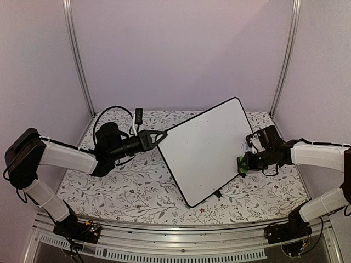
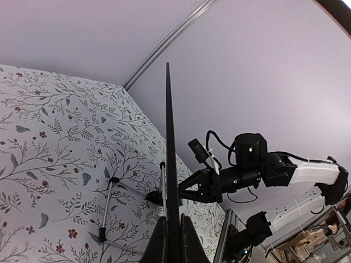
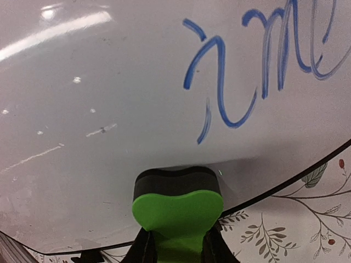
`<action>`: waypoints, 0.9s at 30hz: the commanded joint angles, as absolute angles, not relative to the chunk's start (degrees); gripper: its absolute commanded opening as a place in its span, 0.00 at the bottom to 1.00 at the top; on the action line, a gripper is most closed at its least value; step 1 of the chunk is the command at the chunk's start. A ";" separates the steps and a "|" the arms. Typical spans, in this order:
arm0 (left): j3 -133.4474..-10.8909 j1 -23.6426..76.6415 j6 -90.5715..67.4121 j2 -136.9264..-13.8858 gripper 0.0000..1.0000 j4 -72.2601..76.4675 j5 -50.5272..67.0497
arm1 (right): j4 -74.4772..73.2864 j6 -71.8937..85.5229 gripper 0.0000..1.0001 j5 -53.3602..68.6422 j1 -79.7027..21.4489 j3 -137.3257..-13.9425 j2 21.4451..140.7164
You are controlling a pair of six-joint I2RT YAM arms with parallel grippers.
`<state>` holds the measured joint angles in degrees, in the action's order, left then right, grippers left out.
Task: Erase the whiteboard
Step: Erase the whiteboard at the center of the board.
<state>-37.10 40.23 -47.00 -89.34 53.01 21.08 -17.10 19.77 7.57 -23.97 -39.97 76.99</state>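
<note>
— What's the room like?
— Pale walls (image 1: 181, 49), flowered table (image 1: 120, 186). My left fingers (image 2: 159, 249) pinch the whiteboard (image 1: 205, 150) by its edge, tilted over the table's middle.
— And the other?
— My right fingers (image 3: 211, 249) clamp a green eraser (image 3: 178, 211) against the board, near blue writing (image 3: 219, 82).

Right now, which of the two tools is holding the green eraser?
The right tool: it grips the green eraser by the whiteboard, while the left tool clamps the whiteboard's rim instead.
</note>
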 commanded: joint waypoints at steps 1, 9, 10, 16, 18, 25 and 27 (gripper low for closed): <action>-35.73 41.93 -44.56 -91.14 0.00 50.91 29.53 | -18.39 20.70 0.00 9.08 -24.08 -38.60 75.16; -35.65 41.92 -44.62 -91.05 0.00 50.93 29.53 | -18.51 19.48 0.00 9.10 -24.43 -45.01 77.98; -35.62 41.92 -44.59 -91.05 0.00 50.90 29.52 | -18.79 19.19 0.00 8.59 -24.43 -46.18 78.60; -35.59 41.98 -44.52 -90.90 0.00 50.85 29.37 | -20.06 18.05 0.00 5.42 -24.40 -51.89 82.31; -35.47 41.92 -44.41 -90.90 0.00 50.89 29.31 | -20.12 17.86 0.00 5.76 -24.37 -52.07 83.12; -35.66 41.92 -44.47 -91.10 0.00 50.85 29.41 | -19.69 18.69 0.00 8.45 -24.92 -45.59 81.64; -35.76 41.93 -44.67 -91.35 0.00 51.01 29.59 | -19.99 18.95 0.00 8.43 -25.72 -43.71 79.92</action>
